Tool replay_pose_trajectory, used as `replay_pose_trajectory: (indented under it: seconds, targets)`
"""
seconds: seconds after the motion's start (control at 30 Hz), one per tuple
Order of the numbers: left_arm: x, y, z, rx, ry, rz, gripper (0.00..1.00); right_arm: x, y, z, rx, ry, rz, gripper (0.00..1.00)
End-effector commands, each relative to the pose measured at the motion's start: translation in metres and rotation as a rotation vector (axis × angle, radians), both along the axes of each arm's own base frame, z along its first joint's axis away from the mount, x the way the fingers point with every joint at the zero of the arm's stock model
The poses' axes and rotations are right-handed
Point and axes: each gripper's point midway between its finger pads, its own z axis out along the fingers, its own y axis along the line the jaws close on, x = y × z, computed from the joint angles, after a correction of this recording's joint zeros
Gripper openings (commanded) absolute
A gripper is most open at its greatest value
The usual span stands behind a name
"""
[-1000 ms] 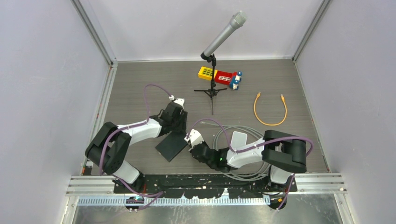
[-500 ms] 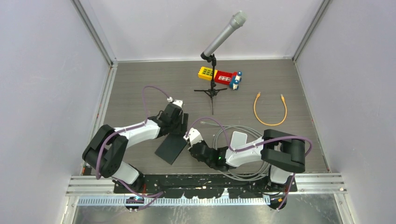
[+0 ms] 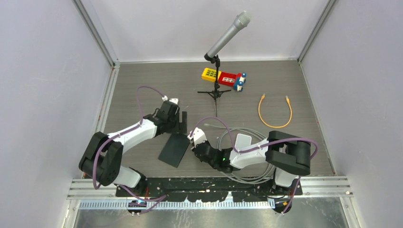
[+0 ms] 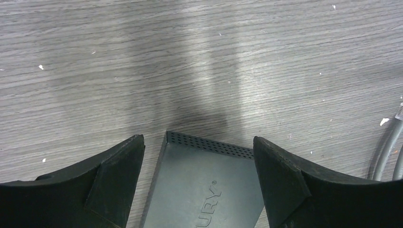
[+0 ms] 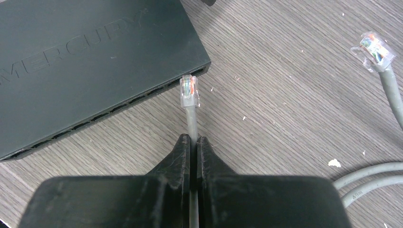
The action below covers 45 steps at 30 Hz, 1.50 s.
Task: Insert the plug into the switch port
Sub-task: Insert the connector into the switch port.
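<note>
The switch is a flat black box on the table between the arms; its port side shows in the right wrist view. My right gripper is shut on a grey cable just behind its clear plug. The plug tip sits close to the port row near the switch's right corner, not inside a port. My left gripper is open, its fingers either side of the switch's perforated far end, above it and not touching. In the top view the left gripper is behind the switch.
The cable's other plug lies loose at the right. Grey cable coils lie around the right arm. A microphone stand, a toy block set and an orange cable stand further back.
The left arm has drawn back up and to the left, off the switch. The switch has shifted slightly. The right gripper has hardly moved with the plug.
</note>
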Motion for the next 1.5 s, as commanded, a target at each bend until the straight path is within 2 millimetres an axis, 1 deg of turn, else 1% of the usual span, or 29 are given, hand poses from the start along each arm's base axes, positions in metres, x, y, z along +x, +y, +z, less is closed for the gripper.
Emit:
replay_pose_trajectory:
  seconds: [0.0, 0.17, 0.3, 0.4, 0.53, 0.6, 0.73, 0.83, 1.0, 1.13, 1.2, 1.37, 1.47]
  targets:
    - [-0.002, -0.002, 0.010, -0.035, -0.009, 0.002, 0.87, 0.008, 0.019, 0.024, 0.118, -0.024, -0.027, 0.01]
    - [-0.010, 0.000, 0.002, -0.041, 0.011, 0.002, 0.87, 0.005, 0.018, 0.019, 0.106, -0.009, -0.015, 0.01]
    - [-0.014, 0.000, 0.003, -0.055, 0.016, 0.011, 0.87, -0.002, 0.014, 0.014, 0.100, 0.015, 0.012, 0.00]
    - [-0.018, 0.000, -0.001, -0.060, 0.035, 0.021, 0.87, -0.008, 0.013, 0.010, 0.089, 0.033, 0.042, 0.00]
    - [-0.018, -0.004, -0.009, -0.078, 0.051, 0.017, 0.86, -0.011, 0.011, 0.007, 0.082, 0.047, 0.058, 0.01]
    - [-0.020, -0.012, -0.011, -0.107, 0.066, -0.006, 0.84, -0.012, 0.011, 0.005, 0.082, 0.047, 0.059, 0.00]
    - [-0.019, -0.019, -0.014, -0.136, 0.074, -0.025, 0.82, -0.009, 0.012, 0.008, 0.086, 0.035, 0.046, 0.00]
    - [-0.016, -0.022, -0.016, -0.140, 0.076, -0.032, 0.82, -0.004, 0.005, 0.010, 0.069, 0.020, 0.009, 0.00]
    - [-0.013, -0.029, -0.023, -0.149, 0.094, -0.048, 0.82, -0.003, -0.007, 0.013, 0.068, 0.010, -0.021, 0.00]
    - [-0.012, -0.039, -0.028, -0.182, 0.114, -0.079, 0.78, -0.004, -0.018, 0.014, 0.071, 0.006, -0.040, 0.00]
    - [-0.013, -0.045, -0.031, -0.196, 0.126, -0.097, 0.77, -0.005, -0.022, 0.017, 0.079, 0.006, -0.042, 0.00]
    - [-0.022, -0.054, -0.035, -0.196, 0.143, -0.152, 0.71, -0.010, -0.026, 0.015, 0.070, 0.022, -0.022, 0.00]
    - [-0.026, -0.048, -0.037, -0.156, 0.142, -0.145, 0.71, -0.012, -0.028, 0.014, 0.068, 0.032, -0.016, 0.00]
